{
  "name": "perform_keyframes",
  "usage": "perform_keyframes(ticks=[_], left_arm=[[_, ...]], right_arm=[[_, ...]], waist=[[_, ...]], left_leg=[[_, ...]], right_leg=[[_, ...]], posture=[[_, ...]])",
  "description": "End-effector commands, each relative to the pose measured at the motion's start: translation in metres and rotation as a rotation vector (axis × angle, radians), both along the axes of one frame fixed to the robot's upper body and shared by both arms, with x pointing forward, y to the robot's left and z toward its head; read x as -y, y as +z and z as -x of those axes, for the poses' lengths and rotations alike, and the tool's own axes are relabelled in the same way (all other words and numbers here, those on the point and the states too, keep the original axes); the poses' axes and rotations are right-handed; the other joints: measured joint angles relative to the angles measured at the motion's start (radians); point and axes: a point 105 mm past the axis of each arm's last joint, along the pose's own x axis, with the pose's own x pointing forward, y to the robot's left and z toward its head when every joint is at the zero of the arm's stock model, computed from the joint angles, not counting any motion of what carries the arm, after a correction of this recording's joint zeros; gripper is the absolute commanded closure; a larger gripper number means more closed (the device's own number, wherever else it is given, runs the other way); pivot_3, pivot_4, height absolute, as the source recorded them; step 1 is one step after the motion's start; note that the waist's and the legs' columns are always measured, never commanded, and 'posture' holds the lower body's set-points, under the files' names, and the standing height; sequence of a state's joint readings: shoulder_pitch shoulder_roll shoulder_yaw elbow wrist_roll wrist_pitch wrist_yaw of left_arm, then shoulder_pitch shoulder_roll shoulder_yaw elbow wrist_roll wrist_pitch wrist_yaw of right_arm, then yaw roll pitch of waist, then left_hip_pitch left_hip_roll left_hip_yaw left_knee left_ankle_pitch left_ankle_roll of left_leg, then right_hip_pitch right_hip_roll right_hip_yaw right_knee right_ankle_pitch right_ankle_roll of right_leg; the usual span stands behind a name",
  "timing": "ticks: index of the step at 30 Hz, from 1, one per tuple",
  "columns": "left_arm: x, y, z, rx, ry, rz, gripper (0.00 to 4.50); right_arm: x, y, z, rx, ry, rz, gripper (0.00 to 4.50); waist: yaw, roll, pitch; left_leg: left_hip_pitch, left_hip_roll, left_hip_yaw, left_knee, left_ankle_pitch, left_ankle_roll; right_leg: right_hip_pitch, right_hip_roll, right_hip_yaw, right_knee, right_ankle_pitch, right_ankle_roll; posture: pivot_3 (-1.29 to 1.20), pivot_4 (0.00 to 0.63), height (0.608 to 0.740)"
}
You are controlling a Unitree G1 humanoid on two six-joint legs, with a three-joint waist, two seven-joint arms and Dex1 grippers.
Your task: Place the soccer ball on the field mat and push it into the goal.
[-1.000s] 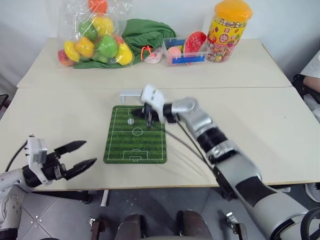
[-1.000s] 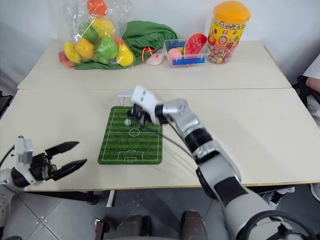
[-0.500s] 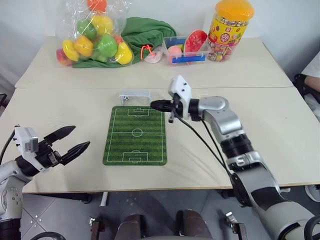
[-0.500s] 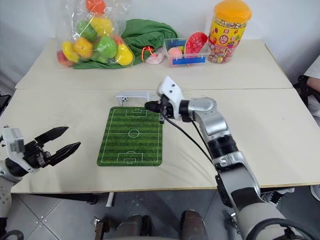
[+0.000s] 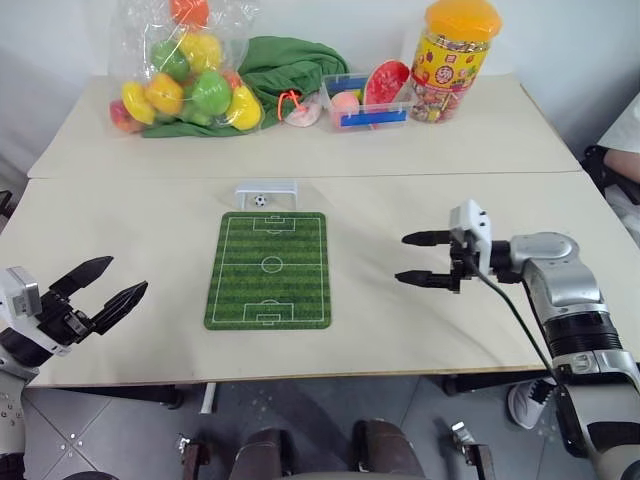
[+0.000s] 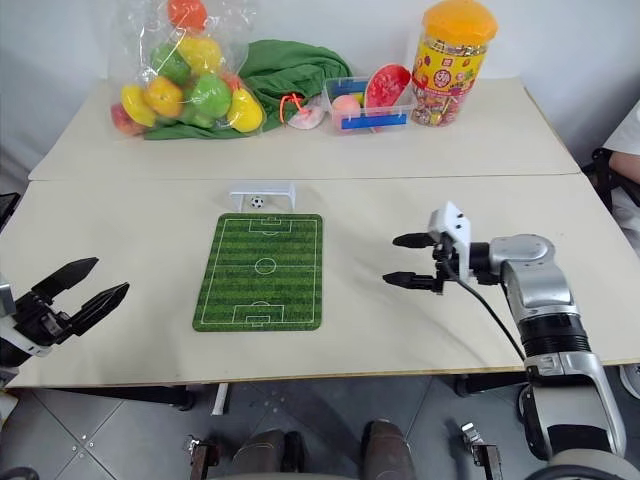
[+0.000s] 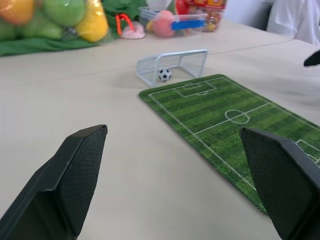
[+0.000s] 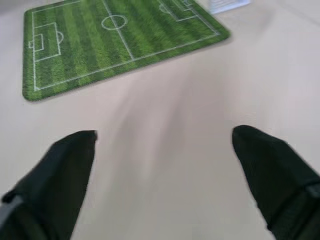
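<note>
The tiny soccer ball sits inside the small white goal, which stands at the far end of the field mat. The same ball lies in the goal in the left wrist view. My right gripper hovers open and empty over the bare table, well to the right of the mat. At the near left table edge my left gripper is open with nothing in it, apart from the mat.
Along the back of the table lie a bag of plastic fruit, a plain green cloth, a clear box and a yellow candy jar. A person's sleeve shows at the far right.
My right gripper has left the mat's far end, swung right and opened. The ball rolled off the mat into the goal. My left gripper drifted a little left.
</note>
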State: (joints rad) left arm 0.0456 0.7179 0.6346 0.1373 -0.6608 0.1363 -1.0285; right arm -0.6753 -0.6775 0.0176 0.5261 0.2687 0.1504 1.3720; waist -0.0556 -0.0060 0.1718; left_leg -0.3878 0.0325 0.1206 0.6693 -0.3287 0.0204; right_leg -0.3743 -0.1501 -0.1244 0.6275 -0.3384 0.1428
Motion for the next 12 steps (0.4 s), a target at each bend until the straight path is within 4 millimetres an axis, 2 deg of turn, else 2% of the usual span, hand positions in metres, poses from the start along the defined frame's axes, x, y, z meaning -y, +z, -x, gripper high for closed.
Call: perform_keyframes(ticks=[1,4,12], left_arm=[[-0.0114,0.0132,0.0048,0.043,0.023,-0.042,0.0],[-0.0152,0.0145,0.0067,0.039,0.021,-0.044,0.0],[-0.0166,0.0145,0.0002,0.042,0.048,-0.038,0.0]], right_arm=[[0.0186,0.0135,-0.0036,0.071,-0.044,-0.032,0.08],[0.0237,0.0131,-0.0023,0.078,-0.058,-0.043,0.08],[0.0215,0.0101,0.0035,0.096,-0.083,-0.052,0.08]], waist=[[0.0,0.0,0.0],[0.001,0.0,0.0],[0.004,0.0,0.0]], left_leg=[[0.0,0.001,0.0,0.001,0.0,0.0],[0.0,0.004,0.0,0.001,0.0,0.0],[0.0,0.004,0.0,0.002,0.0,0.0]], right_leg=[[0.0,0.0,0.0,0.0,0.0,0.0],[0.0,0.0,0.001,0.001,0.0,0.0],[0.0,0.0,0.001,0.001,0.0,0.0]], posture=[[0.0,0.15,0.74],[0.0,0.15,0.74],[0.0,0.15,0.74]])
